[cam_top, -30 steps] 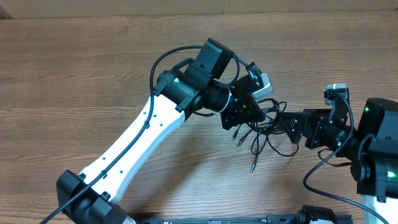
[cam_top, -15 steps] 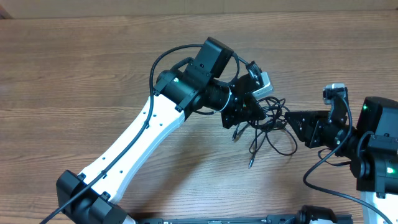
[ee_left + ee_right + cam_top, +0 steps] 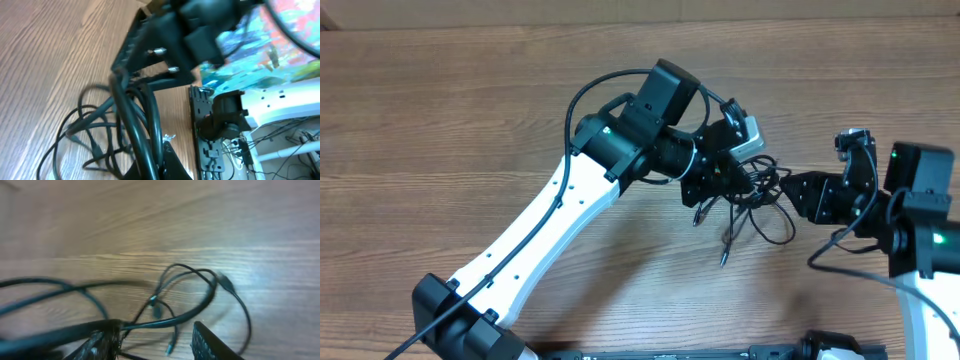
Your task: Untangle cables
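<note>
The left gripper (image 3: pixel 713 187) is pinched tight on the cables (image 3: pixel 752 214). The clump sits between the two grippers, over the middle of the wooden table (image 3: pixel 470 120). The right gripper (image 3: pixel 788 190) has come down a little at the clump's edge. Only its wrist view shows its fingers (image 3: pixel 207 342) spread apart, with one cord crossing the gap. The cables are thin, black and knotted in loops. Some plug ends trail loose.
</note>
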You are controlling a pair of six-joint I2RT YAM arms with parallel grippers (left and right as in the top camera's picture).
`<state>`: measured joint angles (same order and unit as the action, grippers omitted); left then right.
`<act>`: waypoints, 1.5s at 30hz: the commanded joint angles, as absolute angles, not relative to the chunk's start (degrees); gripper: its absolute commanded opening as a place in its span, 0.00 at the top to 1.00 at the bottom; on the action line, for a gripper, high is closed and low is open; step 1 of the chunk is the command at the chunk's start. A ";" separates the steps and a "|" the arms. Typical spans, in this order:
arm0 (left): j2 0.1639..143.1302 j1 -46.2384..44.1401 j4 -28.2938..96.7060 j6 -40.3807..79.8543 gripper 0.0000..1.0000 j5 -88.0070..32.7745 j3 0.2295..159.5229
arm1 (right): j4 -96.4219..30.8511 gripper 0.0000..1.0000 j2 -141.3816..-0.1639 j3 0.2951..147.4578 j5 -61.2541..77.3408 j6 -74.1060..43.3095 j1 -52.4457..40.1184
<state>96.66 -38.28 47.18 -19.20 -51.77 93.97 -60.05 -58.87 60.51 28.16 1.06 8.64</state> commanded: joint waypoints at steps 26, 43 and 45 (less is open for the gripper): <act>95.33 -38.61 57.01 -16.34 0.96 -59.83 94.98 | -59.05 0.49 -63.75 61.95 -4.93 -18.26 9.13; 95.33 -38.59 64.49 -21.28 0.96 -59.33 94.98 | -58.22 0.42 -63.72 61.95 -2.50 -19.25 16.14; 95.33 -38.61 64.49 -21.26 0.96 -58.46 94.98 | -58.24 0.42 -63.72 61.95 -2.48 -19.27 16.82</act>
<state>96.66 -38.28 64.14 -19.77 -56.86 94.00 -58.57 -63.61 60.55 -0.82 -18.44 15.29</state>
